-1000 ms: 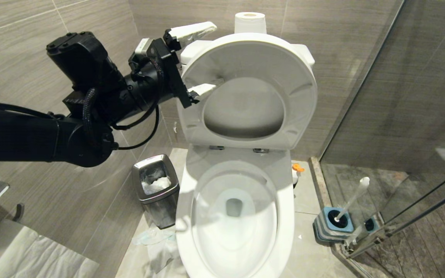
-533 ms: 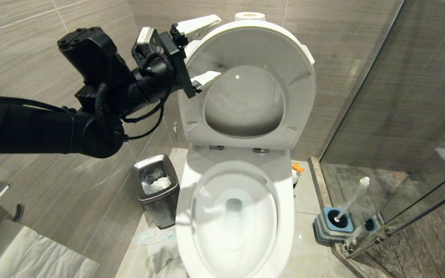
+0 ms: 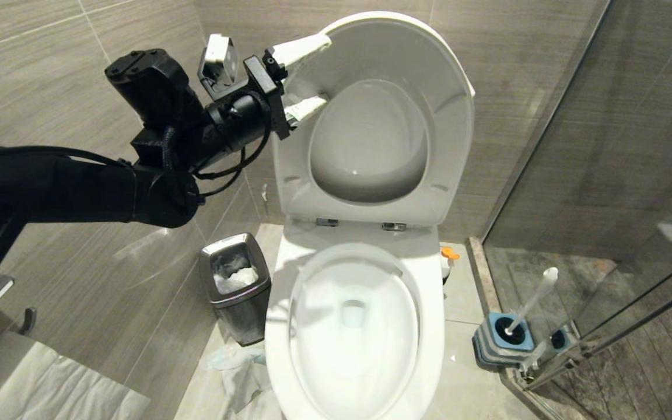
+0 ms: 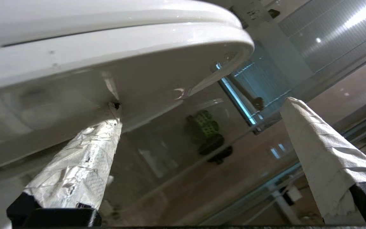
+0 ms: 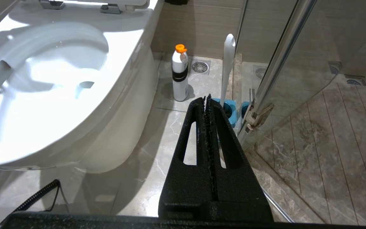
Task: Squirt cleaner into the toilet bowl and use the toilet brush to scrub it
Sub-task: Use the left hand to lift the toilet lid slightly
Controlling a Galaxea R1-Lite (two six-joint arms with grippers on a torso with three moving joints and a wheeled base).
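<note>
The white toilet bowl (image 3: 423, 326) stands open, its seat and lid (image 3: 371, 52) tipped up against the back wall. My left gripper (image 3: 325, 70) is open at the seat's upper left edge. One white-wrapped fingertip (image 4: 113, 109) touches the raised seat (image 4: 106, 47); the other finger (image 4: 316, 152) stands free. The toilet brush (image 3: 537, 294) leans in its blue holder (image 3: 502, 338) on the floor to the right. My right gripper (image 5: 206, 98) hangs shut and empty, low beside the bowl (image 5: 43, 95), short of the brush handle (image 5: 227, 63). No cleaner liquid shows.
A white bottle with an orange cap (image 5: 180, 73) stands on the floor between toilet and brush holder. A steel waste bin (image 3: 235, 286) sits left of the bowl, with crumpled paper (image 3: 237, 373) on the floor. A glass shower door (image 3: 604, 175) closes off the right.
The seat and lid have swung further up toward the wall, hiding the paper roll behind them. My left gripper moved slightly right with them, staying open.
</note>
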